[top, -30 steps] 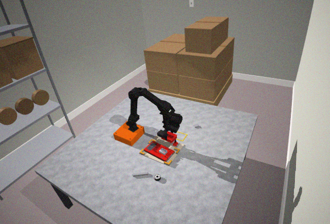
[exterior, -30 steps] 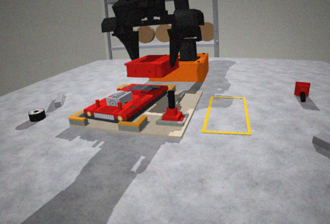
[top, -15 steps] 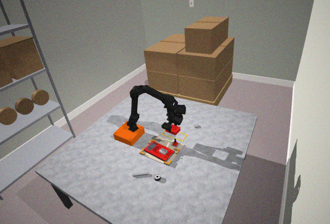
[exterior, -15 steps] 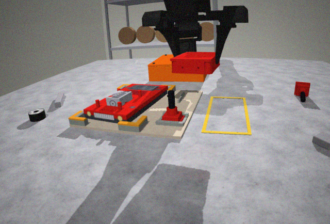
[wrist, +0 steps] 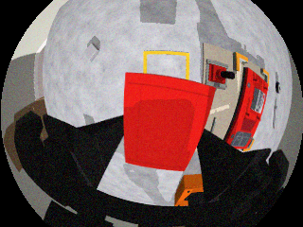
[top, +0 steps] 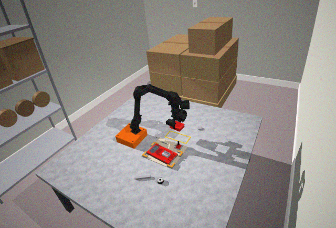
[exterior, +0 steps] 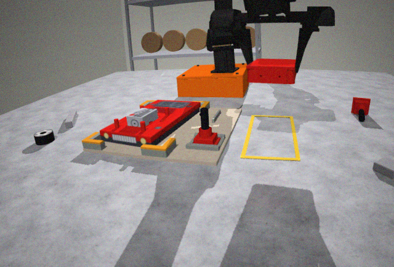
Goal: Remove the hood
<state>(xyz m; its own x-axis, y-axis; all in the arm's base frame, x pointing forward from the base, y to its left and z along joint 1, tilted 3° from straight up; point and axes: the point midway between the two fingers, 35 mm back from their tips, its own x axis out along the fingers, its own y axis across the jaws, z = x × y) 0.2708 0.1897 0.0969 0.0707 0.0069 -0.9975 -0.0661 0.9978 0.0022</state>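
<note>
The red hood [top: 177, 125] [exterior: 272, 71] [wrist: 161, 123] is held level in the air between the two black fingers of my gripper [exterior: 274, 66] [wrist: 163, 125], which is shut on its sides. The marked area, a yellow outline [top: 176, 140] [exterior: 270, 158] [wrist: 166, 52], lies on the table. In the exterior view the hood hangs above and behind it; in the wrist view the hood covers the outline's near end. The red toy car [top: 157, 151] [exterior: 172, 117] [wrist: 258, 81] sits hoodless on its board, with its grey engine block [top: 166, 153] [exterior: 141, 117] showing.
A red stand with a black stick [top: 178, 146] [exterior: 205, 136] [wrist: 219, 74] stands on the board beside the outline. The orange arm base [top: 130, 137] [exterior: 210, 86] is behind. A red and black part [exterior: 360, 105], a grey piece [top: 201, 128] [exterior: 383, 168] and a wheel [top: 160, 180] [exterior: 44, 137] lie around.
</note>
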